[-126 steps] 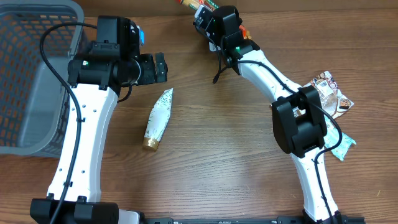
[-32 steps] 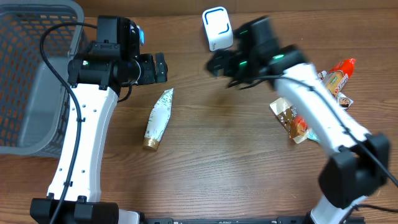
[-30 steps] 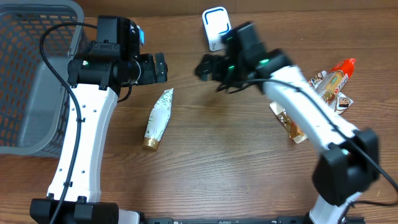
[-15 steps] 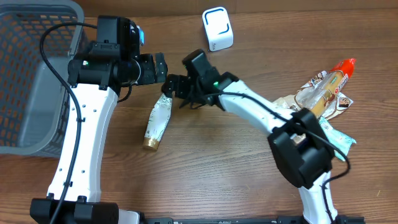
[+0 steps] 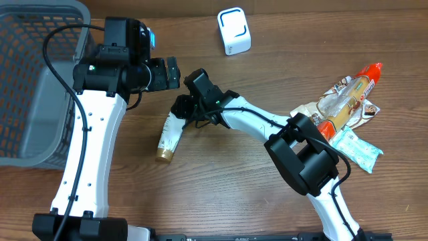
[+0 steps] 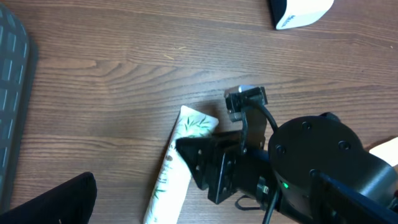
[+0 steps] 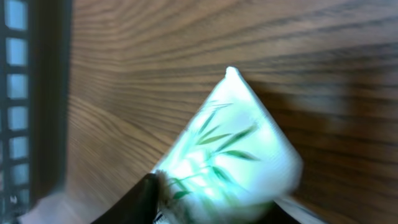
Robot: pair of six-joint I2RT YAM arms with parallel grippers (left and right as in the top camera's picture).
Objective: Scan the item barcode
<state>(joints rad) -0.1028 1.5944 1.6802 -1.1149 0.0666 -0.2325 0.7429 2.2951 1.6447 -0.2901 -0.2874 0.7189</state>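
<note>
The item, a white tube (image 5: 167, 134) printed with green leaves and ending in a gold cap, lies on the wooden table. My right gripper (image 5: 180, 107) is down at its flat crimped end. In the right wrist view the tube (image 7: 236, 155) lies in the gap of the right gripper (image 7: 217, 199), whose jaws are still closing. The left wrist view shows that gripper (image 6: 211, 162) against the tube (image 6: 177, 168). My left gripper (image 5: 167, 72) hovers open just above and left of it, holding nothing. The white, blue-edged scanner (image 5: 234, 30) stands at the back.
A grey mesh basket (image 5: 33, 80) fills the far left. Snack packets (image 5: 344, 100) and a teal sachet (image 5: 358, 150) lie heaped at the right. The scanner (image 6: 298, 9) shows at the top edge of the left wrist view.
My right arm swung from the back right across the table to the tube and its jaws are closing on the crimped end, nudging it slightly. The left arm has stayed still.
</note>
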